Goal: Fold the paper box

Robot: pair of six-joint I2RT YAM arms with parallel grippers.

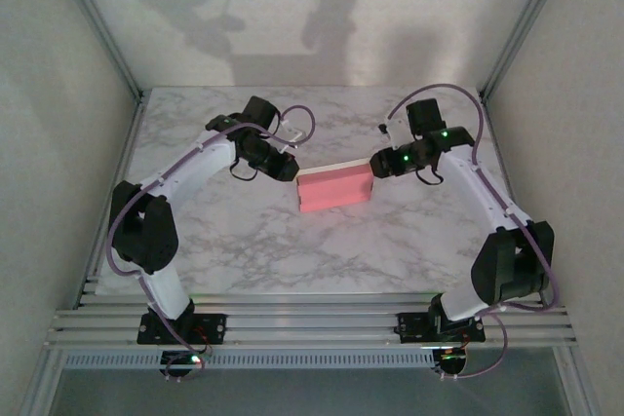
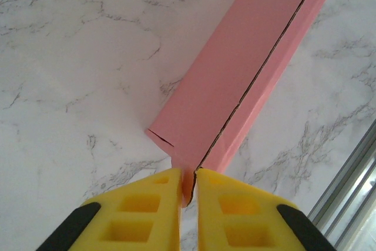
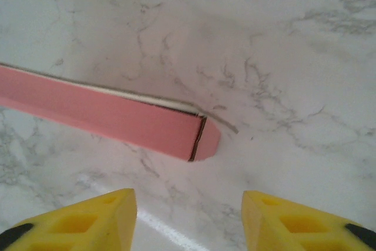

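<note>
Marble tabletop [image 1: 224, 241] between pale walls [image 1: 58, 94], paper box [image 1: 334, 187] pinched in left claw [image 2: 188, 185], right claw [image 3: 188, 199] wide, seemingly clear.

Left arm [image 1: 185, 177], right arm [image 1: 487, 192]: white links, black joint housings. Purple cables [image 1: 449, 87] loop off each. Green LEDs [image 1: 403, 156] lit. Gripper fingers [image 2: 141, 210] yellow, rectangular cut-outs, black backing.

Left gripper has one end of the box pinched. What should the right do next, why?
Probably ease the right gripper forward to the free end of the paper box: that gripper stands open, short of it, while the left gripper clamps the other end.
</note>
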